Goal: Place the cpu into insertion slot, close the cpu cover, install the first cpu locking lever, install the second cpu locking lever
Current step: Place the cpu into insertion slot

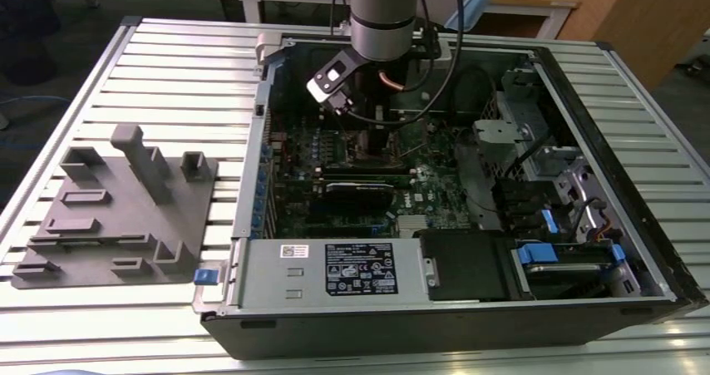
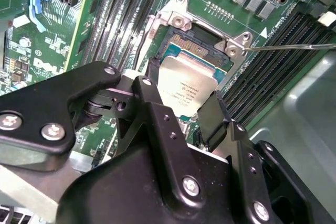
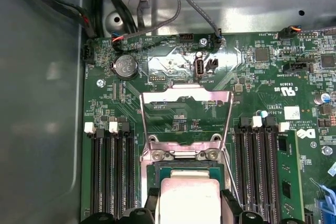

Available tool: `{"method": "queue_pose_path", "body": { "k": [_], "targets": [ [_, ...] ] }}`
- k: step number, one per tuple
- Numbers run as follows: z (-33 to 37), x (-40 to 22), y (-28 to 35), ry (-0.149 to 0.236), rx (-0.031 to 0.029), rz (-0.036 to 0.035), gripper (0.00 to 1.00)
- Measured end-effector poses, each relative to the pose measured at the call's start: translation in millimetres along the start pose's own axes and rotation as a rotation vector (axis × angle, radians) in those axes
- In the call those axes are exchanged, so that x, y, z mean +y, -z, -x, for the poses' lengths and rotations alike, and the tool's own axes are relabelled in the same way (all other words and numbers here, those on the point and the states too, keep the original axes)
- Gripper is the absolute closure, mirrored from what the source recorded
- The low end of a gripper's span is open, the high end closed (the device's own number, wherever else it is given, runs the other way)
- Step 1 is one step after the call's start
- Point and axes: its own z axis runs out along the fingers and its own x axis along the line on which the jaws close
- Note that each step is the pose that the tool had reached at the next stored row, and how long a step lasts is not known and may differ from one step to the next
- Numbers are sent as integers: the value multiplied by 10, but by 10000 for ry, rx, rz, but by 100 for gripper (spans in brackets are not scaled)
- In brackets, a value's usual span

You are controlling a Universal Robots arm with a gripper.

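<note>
In both wrist views my gripper (image 2: pixel 182 92) (image 3: pixel 190 204) is shut on the cpu (image 2: pixel 185 85) (image 3: pixel 189 195), a square chip with a silvery top, one black finger (image 2: pixel 151 85) on each of two opposite edges. The chip sits slightly tilted right over the insertion slot (image 2: pixel 202 45) (image 3: pixel 184 170), whose dark contact field shows past the chip's far edge. The cpu cover (image 3: pixel 185 96), a thin metal frame with a window, stands swung open beyond the slot. A thin wire locking lever (image 2: pixel 294 47) sticks out to one side. In the exterior view the arm (image 1: pixel 383 17) reaches down into the open computer case (image 1: pixel 577 84).
Long black memory slots (image 3: pixel 110 171) (image 3: pixel 257 166) flank the socket on both sides. Cables (image 3: pixel 157 14) hang along the case wall behind the board. In the exterior view a grey fixture tray (image 1: pixel 116 209) lies on the slatted table at the left, and a power supply (image 1: pixel 355 271) fills the case's near side.
</note>
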Motion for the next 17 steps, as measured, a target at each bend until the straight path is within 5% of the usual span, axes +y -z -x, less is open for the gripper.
{"method": "queue_pose_path", "body": {
  "k": [17],
  "targets": [
    [1, -9, -58, 2, 1, 0, 46]
  ]
}}
